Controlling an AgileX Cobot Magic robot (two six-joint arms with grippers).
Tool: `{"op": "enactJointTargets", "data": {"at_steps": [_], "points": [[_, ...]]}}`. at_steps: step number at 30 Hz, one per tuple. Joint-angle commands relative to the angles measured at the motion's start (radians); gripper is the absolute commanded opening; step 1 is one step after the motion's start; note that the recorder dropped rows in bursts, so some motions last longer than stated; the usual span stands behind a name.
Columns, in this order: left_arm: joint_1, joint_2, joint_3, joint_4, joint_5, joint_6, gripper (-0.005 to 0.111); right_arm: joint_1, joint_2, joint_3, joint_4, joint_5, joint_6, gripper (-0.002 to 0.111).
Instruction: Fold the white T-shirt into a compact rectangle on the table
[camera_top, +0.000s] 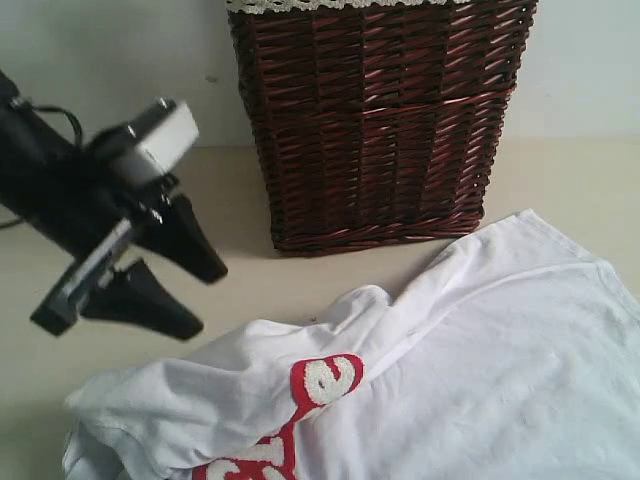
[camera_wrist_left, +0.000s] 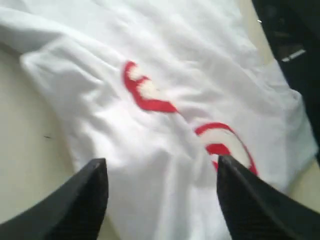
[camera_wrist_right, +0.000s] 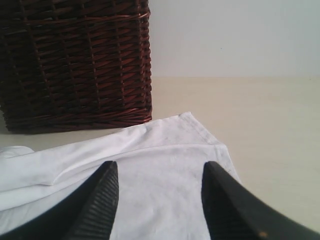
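Now seeing white T-shirt (camera_top: 480, 370) rumpled on worktop (camera_top: 235, 285), just beside wicker basket (camera_top: 380, 120). Reading left hand (camera_top: 203, 300) as wide and empty near lettered end; same for right hand (camera_wrist_right: 160, 172) over plain end.

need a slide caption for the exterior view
Open left pincer hangs beside the rumpled white T-shirt on the table, dark wicker basket behind.

Left gripper (camera_top: 203, 300): matte black, two wedge-shaped jaws, a pale grey camera box (camera_top: 160, 138) mounted above, black cable (camera_top: 68, 117) looping behind. Right gripper (camera_wrist_right: 159, 175): black jaws too, inner faces finely ribbed.
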Motion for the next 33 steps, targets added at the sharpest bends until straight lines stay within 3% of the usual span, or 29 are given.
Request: {"op": "enactJointTargets", "data": {"at_steps": [1, 10, 16, 18, 19, 20, 21, 25, 31, 33], "points": [[0.072, 0.013, -0.046, -0.154, -0.099, 0.127, 0.062, -0.003, 0.002, 0.004, 0.001, -0.009, -0.009, 0.051], [0.004, 0.308, -0.046, -0.111, -0.153, 0.135, 0.062, -0.003, 0.002, 0.004, 0.001, -0.009, -0.009, 0.051], [-0.04, 0.347, -0.046, -0.106, -0.066, 0.104, 0.06, -0.003, 0.002, 0.004, 0.001, -0.009, -0.009, 0.051], [-0.045, 0.342, -0.046, -0.108, -0.059, 0.089, 0.049, -0.003, 0.002, 0.004, 0.001, -0.009, -0.009, 0.051], [-0.045, 0.332, -0.046, -0.105, -0.067, 0.084, 0.027, -0.003, 0.002, 0.004, 0.001, -0.009, -0.009, 0.051], [-0.045, 0.327, -0.046, -0.105, -0.07, 0.084, 0.018, -0.003, 0.002, 0.004, 0.001, -0.009, -0.009, 0.051], [-0.045, 0.308, -0.046, -0.101, -0.077, 0.084, 0.001, -0.003, 0.002, 0.004, 0.001, -0.009, -0.009, 0.051], [-0.047, 0.236, -0.046, -0.082, 0.002, 0.078, 0.0, -0.003, 0.002, 0.004, 0.001, -0.009, -0.009, 0.051], [-0.096, 0.18, 0.035, -0.031, 0.002, 0.047, 0.0, -0.003, 0.002, 0.004, 0.001, -0.009, -0.009, 0.051], [-0.125, 0.188, 0.087, -0.018, 0.002, 0.049, 0.007, -0.003, 0.002, 0.004, 0.001, -0.009, -0.009, 0.051]]}}
